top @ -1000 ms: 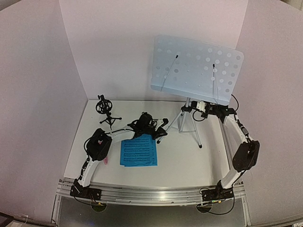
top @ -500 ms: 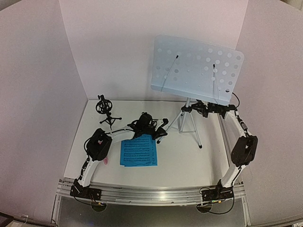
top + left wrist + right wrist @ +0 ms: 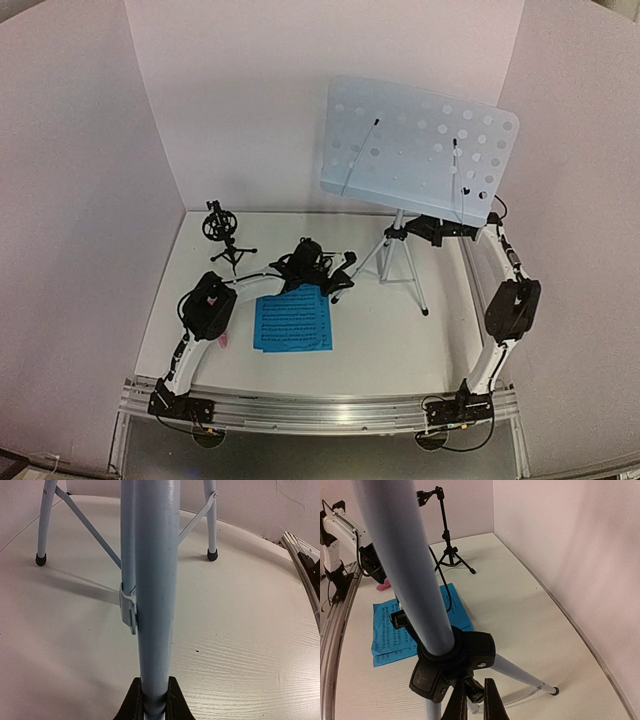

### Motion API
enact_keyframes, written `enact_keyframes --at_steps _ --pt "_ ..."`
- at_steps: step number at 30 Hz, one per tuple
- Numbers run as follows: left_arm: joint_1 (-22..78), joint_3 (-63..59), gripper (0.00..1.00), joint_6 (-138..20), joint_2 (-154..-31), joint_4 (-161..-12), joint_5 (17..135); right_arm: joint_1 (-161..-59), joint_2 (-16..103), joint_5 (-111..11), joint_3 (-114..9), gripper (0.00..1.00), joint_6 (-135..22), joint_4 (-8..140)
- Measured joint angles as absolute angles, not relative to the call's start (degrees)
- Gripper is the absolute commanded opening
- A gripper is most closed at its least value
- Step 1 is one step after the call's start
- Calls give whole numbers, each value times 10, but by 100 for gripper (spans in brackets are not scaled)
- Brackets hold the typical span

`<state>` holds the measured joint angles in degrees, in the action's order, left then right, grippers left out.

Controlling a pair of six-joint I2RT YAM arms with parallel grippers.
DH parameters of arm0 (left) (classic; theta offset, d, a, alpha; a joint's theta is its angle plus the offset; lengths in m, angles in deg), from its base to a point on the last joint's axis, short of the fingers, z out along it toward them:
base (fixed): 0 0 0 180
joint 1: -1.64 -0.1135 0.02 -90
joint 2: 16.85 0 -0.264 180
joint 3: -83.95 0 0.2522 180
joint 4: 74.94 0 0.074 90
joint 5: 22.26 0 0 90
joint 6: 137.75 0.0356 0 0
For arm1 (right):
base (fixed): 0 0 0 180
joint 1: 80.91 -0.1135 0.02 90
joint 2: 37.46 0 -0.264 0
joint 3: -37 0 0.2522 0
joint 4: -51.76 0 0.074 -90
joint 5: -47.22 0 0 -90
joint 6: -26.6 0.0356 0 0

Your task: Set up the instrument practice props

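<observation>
The stand is upright on the desk; pages lie left of it. The left hand clamps one leg, and the right hand clamps its hub. Uneven pulls could tip the top-heavy stand.

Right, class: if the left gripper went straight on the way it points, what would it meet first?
The stand leg: the left gripper is shut on it, so it would press into that pole at once. Beyond lies the table, depth unclear.
</observation>
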<state>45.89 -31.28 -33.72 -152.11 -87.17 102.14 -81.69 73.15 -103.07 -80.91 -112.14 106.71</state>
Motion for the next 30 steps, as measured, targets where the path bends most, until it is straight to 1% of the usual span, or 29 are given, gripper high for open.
enact_keyframes --at_steps 4,7,14,22,24,30 --pt "459 -313 0 -327 -1521 -873 1025 -811 737 -1057 -816 16 -1078 1099" --pt "459 -313 0 -326 -1521 -873 1026 -811 756 -1074 -837 22 -1005 1125" --pt "459 -313 0 -327 -1521 -873 1025 -813 791 -1081 -836 27 -894 1194" --pt "460 -313 0 -316 -1521 -874 1028 -818 797 -1070 -825 46 -852 1211" --pt "460 -313 0 -313 -1521 -875 1029 -818 795 -1060 -818 48 -852 1211" --pt "461 -313 0 -306 -1521 -874 1030 -812 771 -1023 -798 48 -868 1221"
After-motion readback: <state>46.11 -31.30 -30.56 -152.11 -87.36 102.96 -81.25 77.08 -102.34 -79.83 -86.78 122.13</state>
